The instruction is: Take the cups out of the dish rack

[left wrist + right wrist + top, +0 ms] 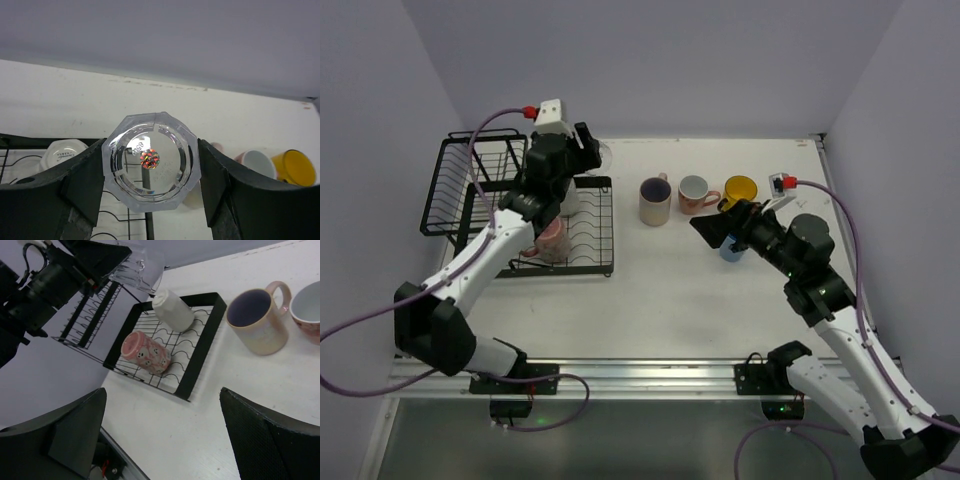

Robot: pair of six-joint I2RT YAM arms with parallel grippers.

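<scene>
Between the fingers (pixel 75 185) of the left claw (pixel 582 148) is a clear glass (pixel 151 161). It is pinched across its faceted sides, with its octagonal base turned back toward the wrist and its mouth pointing away. The claw holds it up off the rack (pixel 197 365).

To my eye the glass is light and rigid, but it is slick and would shatter if dropped. The flat facets give the pads something square to press on, so a firm, even squeeze low on the body looks right. It should go down on the tabletop (pixel 660 290) gently.

Below that claw, in the tray part of the rack, a pink cup (pixel 146 352) stands upside down, and a white cup (pixel 172 310) is upside down just beyond it. Both look like glazed ceramic, heavier than the glass and likely to chip. I would grip across the body, since I cannot make out a handle on either.

The right claw (pixel 162 395) hangs over the tabletop with its jaws wide apart and nothing between them. A beige mug (pixel 257 320) stands ahead of it, and a blue cup (pixel 731 252) sits close beside it.
</scene>
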